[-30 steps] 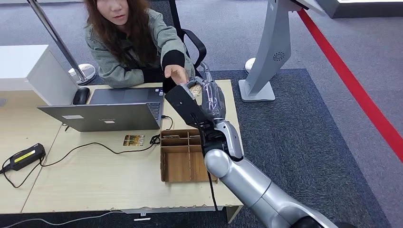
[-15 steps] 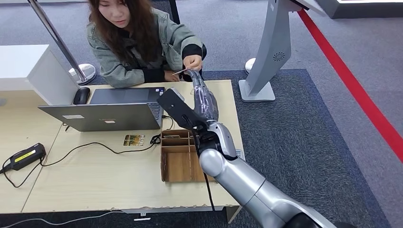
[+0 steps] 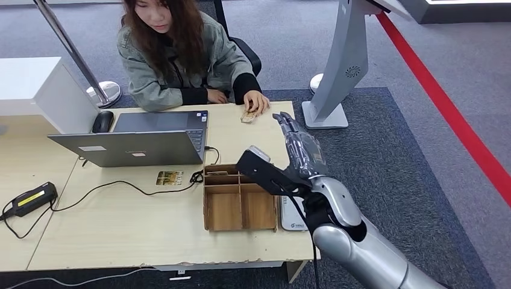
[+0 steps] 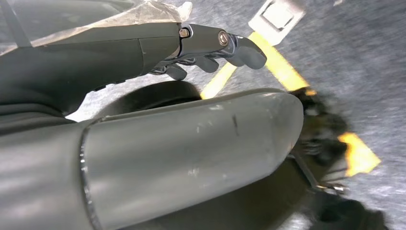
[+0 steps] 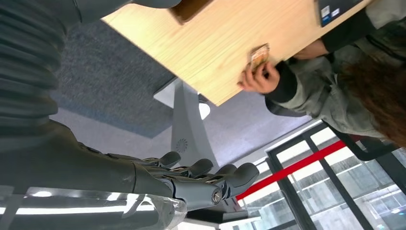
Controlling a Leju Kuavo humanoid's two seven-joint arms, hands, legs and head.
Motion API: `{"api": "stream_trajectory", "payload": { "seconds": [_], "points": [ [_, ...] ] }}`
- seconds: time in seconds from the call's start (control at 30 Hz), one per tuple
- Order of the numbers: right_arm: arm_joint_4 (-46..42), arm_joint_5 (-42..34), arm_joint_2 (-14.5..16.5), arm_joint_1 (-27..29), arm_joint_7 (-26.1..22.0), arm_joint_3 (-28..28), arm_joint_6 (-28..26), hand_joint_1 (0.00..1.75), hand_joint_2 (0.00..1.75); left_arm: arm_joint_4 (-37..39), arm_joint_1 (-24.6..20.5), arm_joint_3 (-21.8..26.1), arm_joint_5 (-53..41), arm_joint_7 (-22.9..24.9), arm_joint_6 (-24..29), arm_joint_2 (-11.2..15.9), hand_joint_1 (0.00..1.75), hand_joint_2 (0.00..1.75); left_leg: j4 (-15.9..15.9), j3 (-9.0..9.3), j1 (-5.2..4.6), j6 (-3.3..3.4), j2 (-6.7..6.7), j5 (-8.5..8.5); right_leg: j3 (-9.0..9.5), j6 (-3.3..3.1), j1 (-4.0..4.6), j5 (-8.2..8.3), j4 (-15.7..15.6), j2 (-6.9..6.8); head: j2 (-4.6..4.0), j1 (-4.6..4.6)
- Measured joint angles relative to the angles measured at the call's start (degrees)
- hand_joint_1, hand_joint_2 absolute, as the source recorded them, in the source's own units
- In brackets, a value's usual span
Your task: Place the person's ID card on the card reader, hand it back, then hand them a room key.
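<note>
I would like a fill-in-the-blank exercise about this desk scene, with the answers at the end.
1. The person's hand rests on a small card lying on the ____.
2. The robot's right hand holds ____.
3. The cardboard tray sits to the ____ of the white card reader, seen from the head view.
4. The laptop lid is ____.

Answers: table; nothing; left; open

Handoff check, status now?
Right robot hand empty, fingers extended, beside desk. Left robot hand empty. Card on desk under person's hand. Nothing in the way.
</note>
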Motion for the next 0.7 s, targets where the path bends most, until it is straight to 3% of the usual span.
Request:
{"api": "stream_trajectory", "payload": {
  "seconds": [0.13,0.27,0.7],
  "points": [
    [-6.96,1.41,-4.20,3.10,0.41,-0.75,2.42,0.00,1.75,0.01,0.71,0.58,0.46,0.07,-0.61,1.00,0.00,0.00,0.00,0.00,0.01,0.00,0.00,0.00,-0.01,0.01,0.01,0.00,0.00,0.00,0.00,0.01],
    [-11.27,2.20,-6.03,5.06,0.40,-0.75,3.29,0.00,1.75,0.01,0.82,0.95,0.50,0.07,-0.81,1.59,0.00,0.00,-0.01,0.00,0.02,0.00,0.01,0.00,0.00,0.00,0.04,0.00,0.01,0.00,0.00,0.01],
    [-12.91,5.89,-4.51,4.73,-1.26,2.00,3.64,0.01,1.75,-0.11,0.04,1.68,-0.88,0.07,-0.07,2.10,0.00,0.00,-0.04,-0.01,0.04,-0.02,-0.01,0.01,0.05,0.00,0.08,0.00,0.03,-0.02,0.00,0.01]
  ]
}}
